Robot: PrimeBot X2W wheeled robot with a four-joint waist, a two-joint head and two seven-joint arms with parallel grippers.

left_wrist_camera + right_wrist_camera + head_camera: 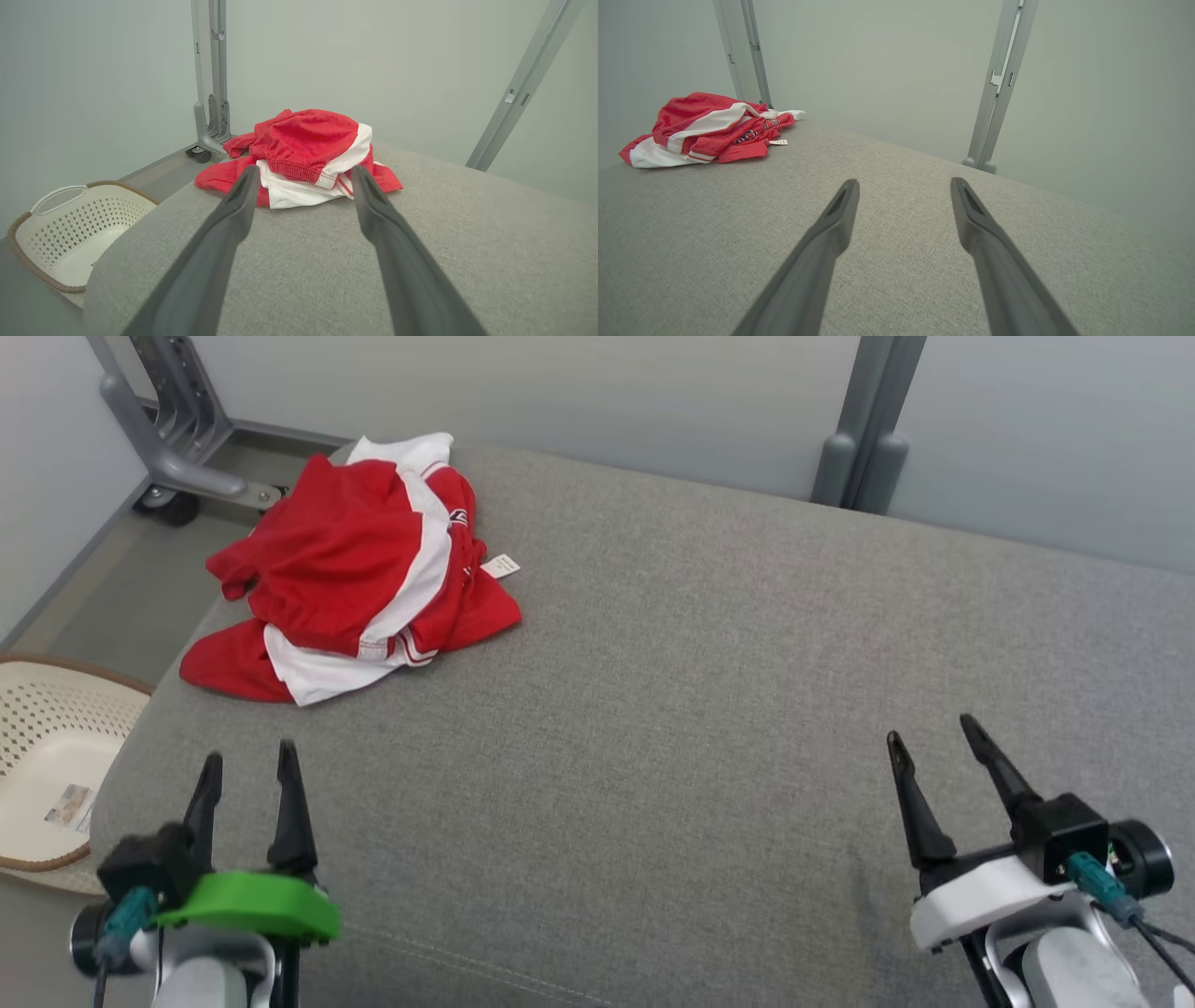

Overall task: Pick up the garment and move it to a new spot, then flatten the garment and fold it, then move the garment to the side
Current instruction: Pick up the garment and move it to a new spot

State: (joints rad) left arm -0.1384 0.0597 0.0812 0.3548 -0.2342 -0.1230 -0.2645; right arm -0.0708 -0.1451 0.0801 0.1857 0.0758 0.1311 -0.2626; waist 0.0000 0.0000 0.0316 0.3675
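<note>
Garment: you have the red and white garment (350, 574) crumpled in a heap at the far left corner of the grey cushion (700, 691), with its near-left fold close to the cushion's left edge.
Left gripper: your left gripper (250, 754) hangs over the near left of the cushion, fingers spread wide and holding nothing.
Right gripper: your right gripper (932, 730) hangs over the near right, also spread wide and empty.
Direction from the left: the heap lies ahead of your left fingers and slightly to the right; in the left wrist view it sits framed between the two fingertips, not yet touched.
Direction from the right: the heap lies well apart, far off to the left and ahead.
Long axis: the heap seems to run diagonally, from the near-left edge toward the far side.
Nearer arm: the left, clearly.
Watch: a pale basket (56, 747) stands on the floor just beyond the left edge.
Likely reach: forward with the left.
</note>
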